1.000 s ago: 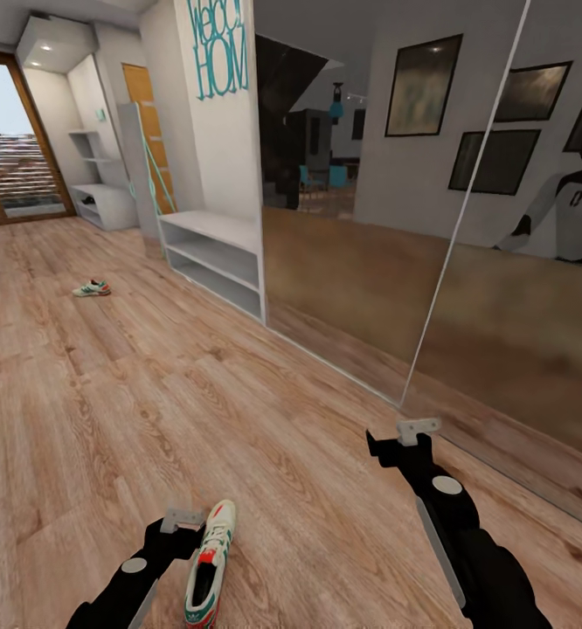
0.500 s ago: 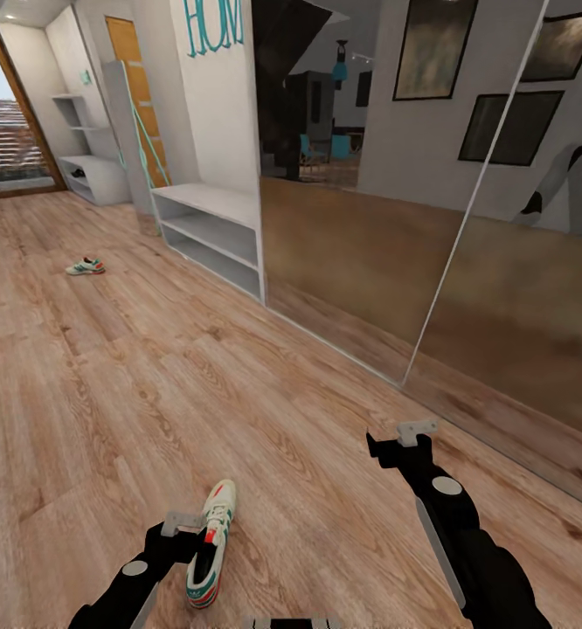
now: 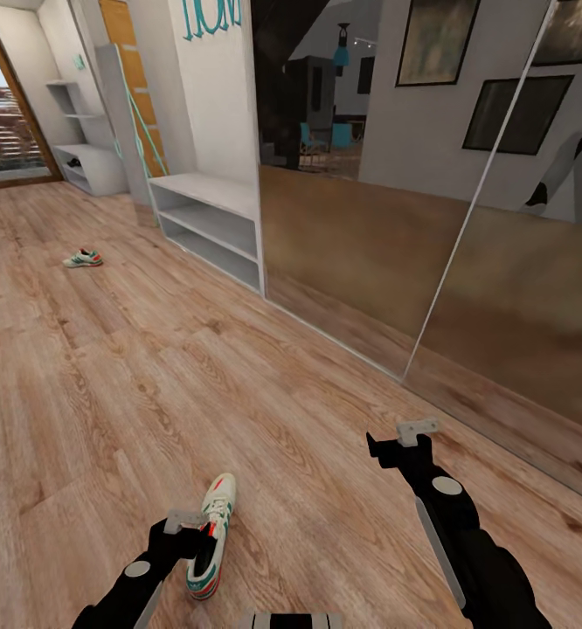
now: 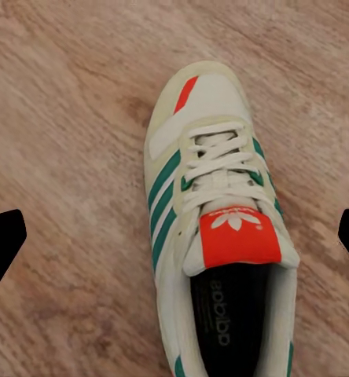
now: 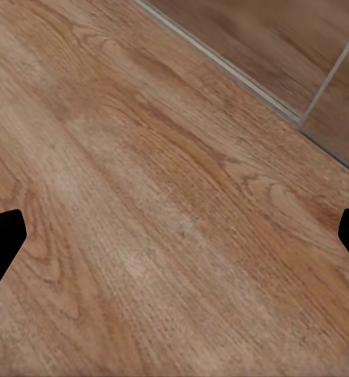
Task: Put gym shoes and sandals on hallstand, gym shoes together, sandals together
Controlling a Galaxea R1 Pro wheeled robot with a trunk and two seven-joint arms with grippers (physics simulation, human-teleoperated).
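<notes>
Down at the robot's feet, one gym shoe [image 3: 211, 537] lies flat on the wood floor [image 3: 151, 384], toe pointing away, its red tongue label facing up. The left end effector [image 3: 186, 524] hangs just beside and over the shoe with its fingers spread wide and nothing between them; the left wrist view shows the shoe [image 4: 218, 236] between the two dark fingertips, which suggests it is being lined up for a grasp across the shoe's width. The right end effector [image 3: 416, 431] hovers well apart over bare floor, released and empty, apparently kept out of the way. A second gym shoe [image 3: 82, 259] sits far up the corridor. Beyond it, against the far wall, stands the pale hallstand [image 3: 86, 166]. Nearer, a low white shelf [image 3: 208, 227] adjoins a mirrored wall [image 3: 431, 218].
</notes>
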